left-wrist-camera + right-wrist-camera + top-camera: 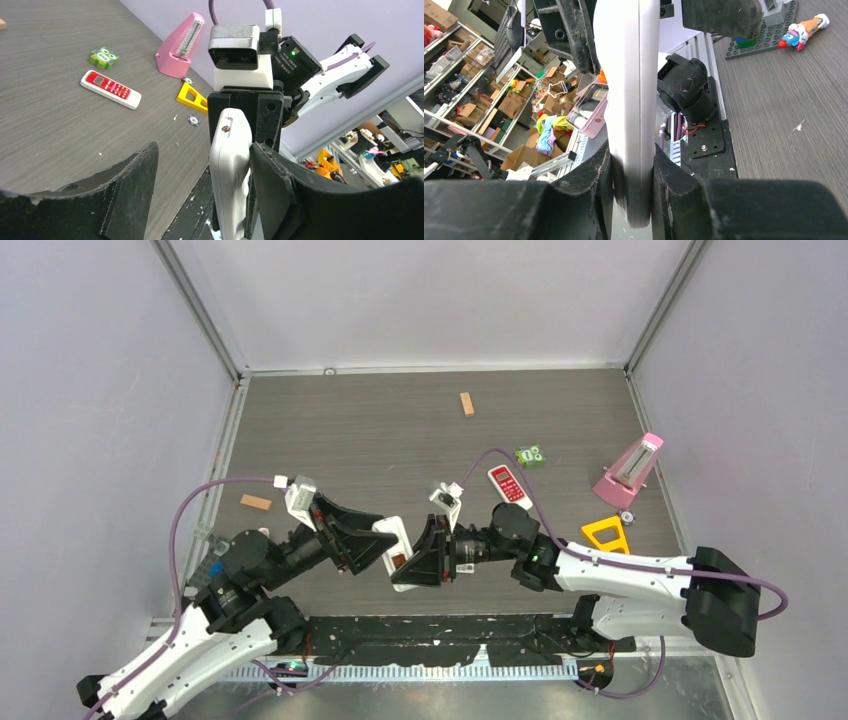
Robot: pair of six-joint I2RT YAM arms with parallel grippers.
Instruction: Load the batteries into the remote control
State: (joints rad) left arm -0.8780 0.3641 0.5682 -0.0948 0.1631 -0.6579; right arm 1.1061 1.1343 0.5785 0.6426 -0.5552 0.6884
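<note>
White remote control [631, 100] sits pinched edge-on between the fingers of the right gripper [631, 167], a narrow, firm hold. The left gripper [200, 180] stands wide, the remote just beside one finger; it is closing on the remote. The right wrist view shows the pinch; the overhead shows the wooden block [466, 403] far beyond. I cannot make out the batteries.

Red-faced remote [508, 485], pink metronome [632, 468], yellow triangle [598, 525], green toy [530, 455], tan block [466, 404]
</note>
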